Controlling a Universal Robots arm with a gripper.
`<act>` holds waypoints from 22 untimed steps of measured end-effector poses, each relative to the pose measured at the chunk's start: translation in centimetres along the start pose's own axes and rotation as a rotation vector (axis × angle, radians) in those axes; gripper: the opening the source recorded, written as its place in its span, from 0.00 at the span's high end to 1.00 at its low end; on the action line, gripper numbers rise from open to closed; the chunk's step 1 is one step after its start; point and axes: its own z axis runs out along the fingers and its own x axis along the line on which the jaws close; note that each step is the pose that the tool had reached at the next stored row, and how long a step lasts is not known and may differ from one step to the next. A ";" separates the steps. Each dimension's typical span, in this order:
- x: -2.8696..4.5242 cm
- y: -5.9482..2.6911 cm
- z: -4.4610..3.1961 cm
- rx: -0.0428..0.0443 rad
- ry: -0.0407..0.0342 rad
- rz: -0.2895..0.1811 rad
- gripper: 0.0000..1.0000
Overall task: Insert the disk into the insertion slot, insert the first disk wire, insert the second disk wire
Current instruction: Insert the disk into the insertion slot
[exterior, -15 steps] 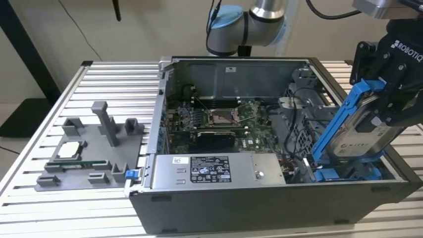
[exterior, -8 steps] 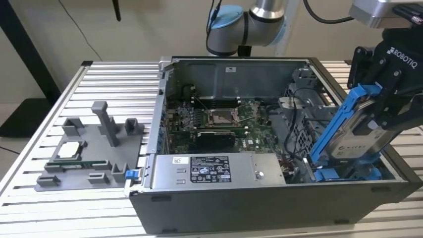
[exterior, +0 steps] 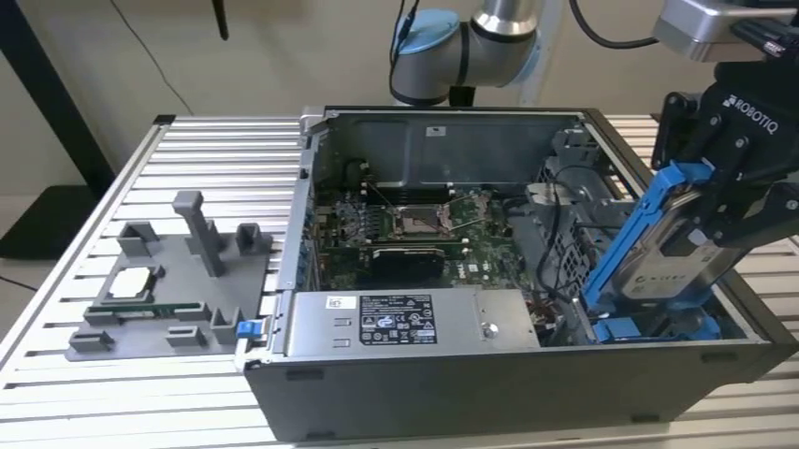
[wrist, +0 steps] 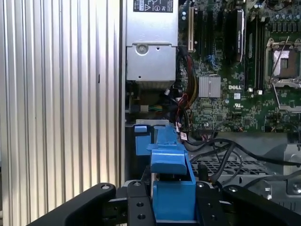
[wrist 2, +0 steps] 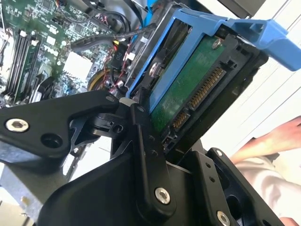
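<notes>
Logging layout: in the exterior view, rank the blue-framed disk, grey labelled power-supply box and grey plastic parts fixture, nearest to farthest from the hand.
1. silver-grey disk in blue plastic carrier, held in the hand, exterior view's right.
2. grey labelled power-supply box, middle.
3. grey plastic parts fixture, exterior view's left.

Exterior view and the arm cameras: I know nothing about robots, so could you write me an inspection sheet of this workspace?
Surface: slatted metal table, carrying an open computer case.
Job's things: the disk in its blue carrier, steeply tilted, lower end reaching into the case at the exterior view's right.
Clutter: grey fixture tray at the exterior view's left; power-supply box inside the case.
Grippers: gripper shut on the disk.
Cables: black wires loose inside the case; red and yellow bundle in the first wrist view.
Surroundings: a person's hand in the second wrist view.
</notes>
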 end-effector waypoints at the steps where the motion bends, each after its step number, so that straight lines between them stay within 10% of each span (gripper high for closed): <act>1: -0.03 -0.01 0.07 0.0000 -0.0006 0.000 1.00; 22: -0.03 -0.28 2.01 0.0000 -0.0030 0.002 1.00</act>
